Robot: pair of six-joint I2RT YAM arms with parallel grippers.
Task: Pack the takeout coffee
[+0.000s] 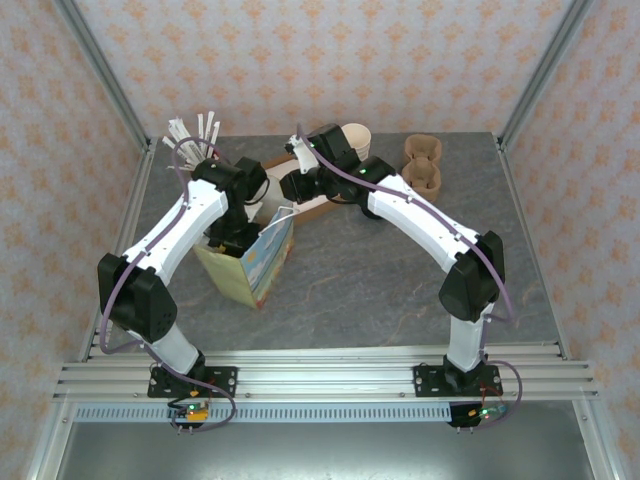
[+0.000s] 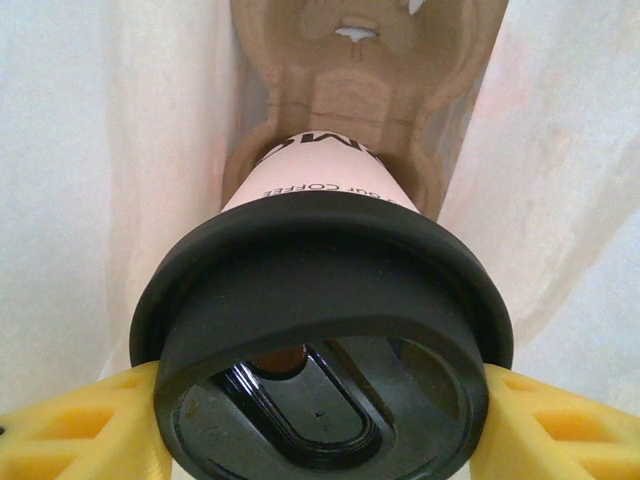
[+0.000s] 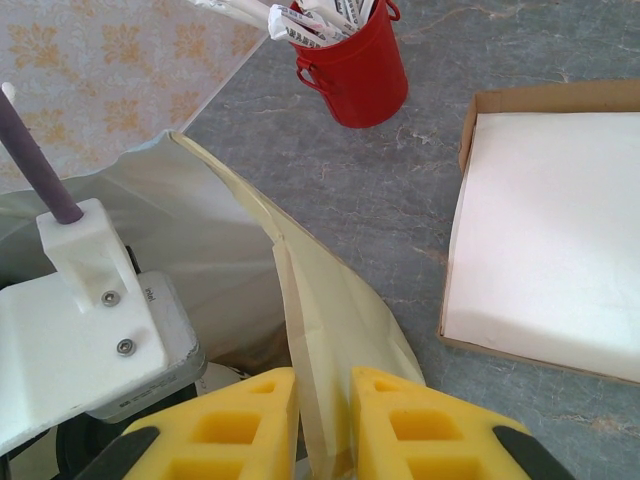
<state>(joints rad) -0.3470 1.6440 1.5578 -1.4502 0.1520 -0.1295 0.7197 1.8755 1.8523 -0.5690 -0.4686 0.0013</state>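
**Left gripper** (image 2: 320, 428): the yellow, ribbed fingers (image 2: 75, 425) are clamped on the takeout coffee (image 2: 325, 300), one on each side of its round, glossy black plastic lid. Below the lid, the cup wall is smooth cream paper with printed lettering. The cup is inside the paper bag (image 1: 258, 262). Its lower end meets a moulded brown pulp carrier (image 2: 365, 85) deeper in the bag (full seating in a well cannot be determined).

**Right gripper** (image 3: 325, 390): the jaws are pinched on the thin, creased cream rim of the bag mouth. The bag stands on the grey, marble-patterned table (image 1: 400, 280).

**Beyond the bag:**
- A shallow, square-cornered cardboard tray (image 3: 466, 150) holds a flat white sheet (image 3: 550, 230).
- A red cylindrical bucket (image 3: 355, 75) with small side handles holds paper-wrapped straws (image 3: 315, 15).

**Near the back wall:**
- A stack of cream cups (image 1: 357, 138).
- Stacked spare carriers (image 1: 422, 165), brown and lobed.
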